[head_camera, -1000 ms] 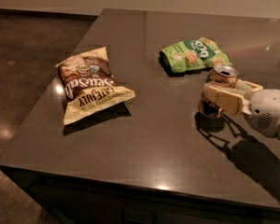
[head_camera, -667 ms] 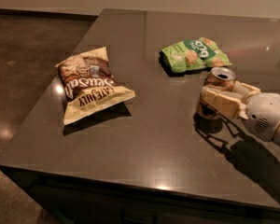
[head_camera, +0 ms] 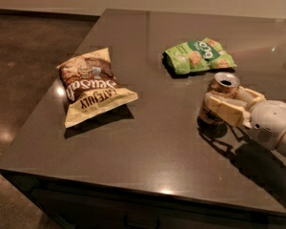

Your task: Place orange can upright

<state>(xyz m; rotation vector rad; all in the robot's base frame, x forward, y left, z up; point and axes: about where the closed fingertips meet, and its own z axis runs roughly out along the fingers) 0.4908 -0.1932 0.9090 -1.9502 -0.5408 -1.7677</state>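
orange-copper with a silver top rim, the slim metal can is upright toward the right side of the dark polished stone-like surface, top facing up; whether its base touches the surface i cannot tell. the cream-coloured two-finger tool reaches in from the right edge and is opening around the can's body, one finger on the near side and the other on the far side. well apart to the left lies a brown and cream crinkled snack bag, and behind the can, near but not touching, a green snack bag lies flat.
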